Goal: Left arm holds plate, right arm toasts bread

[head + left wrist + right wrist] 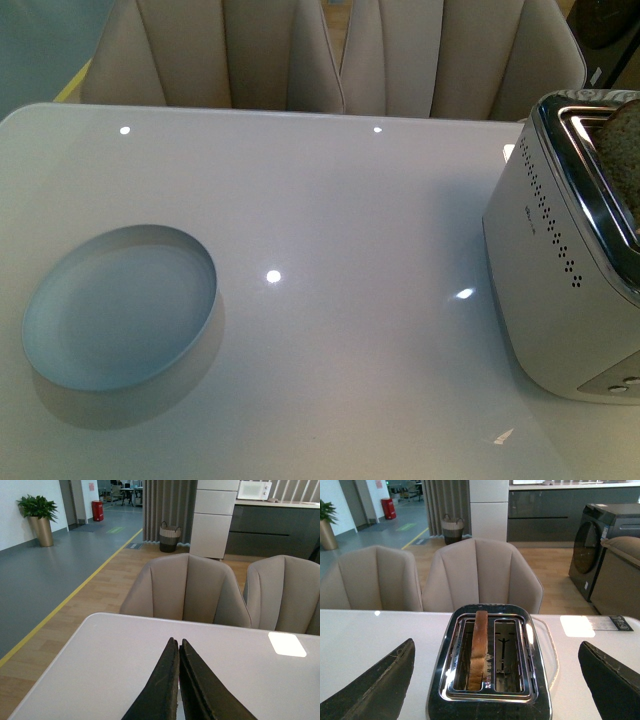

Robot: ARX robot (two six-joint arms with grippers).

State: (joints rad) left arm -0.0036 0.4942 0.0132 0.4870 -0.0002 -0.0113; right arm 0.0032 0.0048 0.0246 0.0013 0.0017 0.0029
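The pale blue-white plate (120,305) lies empty on the white table at the front left. The bread (620,150) stands upright in a slot of the silver toaster (565,270) at the right edge. In the right wrist view the bread (479,647) fills one slot and the slot beside it is empty. My right gripper (496,645) is open wide, with one jaw on each side of the toaster (490,702) and short of it. My left gripper (178,642) is shut and empty above the table; a sliver of the plate is in its view. Neither gripper shows in the front view.
The glossy white table (350,220) carries only the plate and the toaster. Beige chairs (330,50) stand along its far edge. The toaster's pale power cord curves out at one side.
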